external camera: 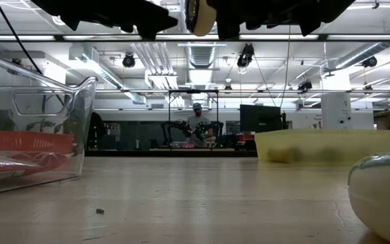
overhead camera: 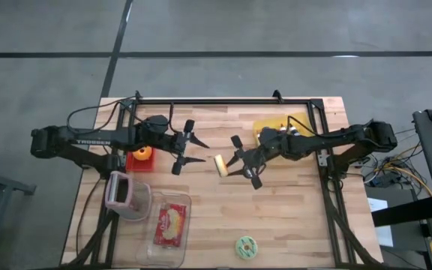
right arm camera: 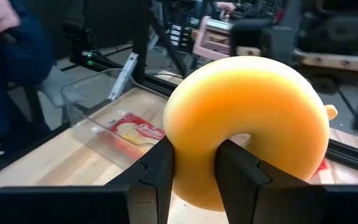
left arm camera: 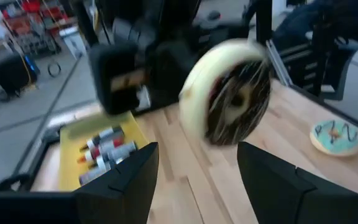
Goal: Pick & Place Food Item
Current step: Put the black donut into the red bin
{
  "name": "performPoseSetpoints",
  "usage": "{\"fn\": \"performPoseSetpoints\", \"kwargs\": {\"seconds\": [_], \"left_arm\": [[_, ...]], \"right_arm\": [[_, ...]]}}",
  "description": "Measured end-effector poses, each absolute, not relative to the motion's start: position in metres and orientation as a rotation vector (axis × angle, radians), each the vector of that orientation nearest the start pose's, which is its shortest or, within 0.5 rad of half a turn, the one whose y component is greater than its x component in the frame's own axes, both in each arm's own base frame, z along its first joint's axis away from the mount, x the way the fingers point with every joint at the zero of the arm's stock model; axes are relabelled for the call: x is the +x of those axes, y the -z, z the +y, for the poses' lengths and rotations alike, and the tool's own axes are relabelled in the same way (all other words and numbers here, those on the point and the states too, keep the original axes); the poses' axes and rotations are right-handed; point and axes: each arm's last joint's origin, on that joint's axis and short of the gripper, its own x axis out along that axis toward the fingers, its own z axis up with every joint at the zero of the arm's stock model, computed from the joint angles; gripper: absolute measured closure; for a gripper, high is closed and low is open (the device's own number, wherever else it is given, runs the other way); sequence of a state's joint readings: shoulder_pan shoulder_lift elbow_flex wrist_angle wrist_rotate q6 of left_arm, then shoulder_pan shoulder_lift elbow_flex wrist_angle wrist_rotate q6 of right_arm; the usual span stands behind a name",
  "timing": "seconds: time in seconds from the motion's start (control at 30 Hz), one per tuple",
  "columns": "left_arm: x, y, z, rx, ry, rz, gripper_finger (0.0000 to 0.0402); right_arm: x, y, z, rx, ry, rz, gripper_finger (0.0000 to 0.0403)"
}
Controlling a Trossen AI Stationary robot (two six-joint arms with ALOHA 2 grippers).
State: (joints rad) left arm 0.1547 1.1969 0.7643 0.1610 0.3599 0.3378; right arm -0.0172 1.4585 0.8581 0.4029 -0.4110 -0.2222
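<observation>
A pale yellow donut (overhead camera: 220, 164) hangs in the air over the middle of the table, with my right gripper (overhead camera: 235, 163) shut on it. Its plain underside (right arm camera: 247, 118) faces the right wrist camera. Its chocolate-iced face (left arm camera: 232, 93) is turned to my left gripper (overhead camera: 193, 150). That gripper stands open, level and a short way left of the donut, touching nothing; in its wrist view (left arm camera: 197, 180) the donut sits beyond the gap. In the low view the donut (external camera: 200, 17) shows at the top edge, between the dark arms. My right gripper pinches the donut's ring (right arm camera: 194, 180) between its two fingers, one finger (right arm camera: 235, 165) at the hole and the other (right arm camera: 160, 168) on the outer rim. The fingers come nearly level from the table's right side. The donut stands on edge, lifted clear of the table.
A yellow tray (overhead camera: 280, 124) with markers lies behind the right arm. A red dish with an orange item (overhead camera: 141, 157) sits under the left arm. A pink cup (overhead camera: 118, 191) and a clear container with a packet (overhead camera: 167, 225) stand near left. A teal-iced donut (overhead camera: 246, 246) lies near the front edge.
</observation>
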Motion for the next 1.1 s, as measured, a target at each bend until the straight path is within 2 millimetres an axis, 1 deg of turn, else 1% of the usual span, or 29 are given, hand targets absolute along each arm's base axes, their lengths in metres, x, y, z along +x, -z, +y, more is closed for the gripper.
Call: {"fn": "performPoseSetpoints", "kwargs": {"seconds": [0.3,0.4,0.6,0.77,0.93,1.1], "left_arm": [[0.264,-0.281,0.031,0.287,0.236,0.157,0.0179],[0.270,-0.279,0.032,0.293,0.233,0.137,0.0179],[0.285,-0.261,0.034,0.277,0.236,0.169,0.0179],[0.296,-0.254,0.036,0.285,0.231,0.139,0.0179],[0.298,-0.251,0.036,0.280,0.230,0.141,0.0179],[0.295,-0.256,0.035,0.260,0.240,0.131,0.0179]], "right_arm": [[0.320,-0.258,0.006,-0.193,-0.420,0.140,0.0303],[0.320,-0.260,0.005,-0.204,-0.416,0.120,0.0303],[0.320,-0.260,0.005,-0.202,-0.416,0.121,0.0303],[0.320,-0.259,0.005,-0.200,-0.418,0.127,0.0303],[0.320,-0.259,0.005,-0.200,-0.418,0.128,0.0303],[0.320,-0.259,0.005,-0.200,-0.418,0.129,0.0303]]}}
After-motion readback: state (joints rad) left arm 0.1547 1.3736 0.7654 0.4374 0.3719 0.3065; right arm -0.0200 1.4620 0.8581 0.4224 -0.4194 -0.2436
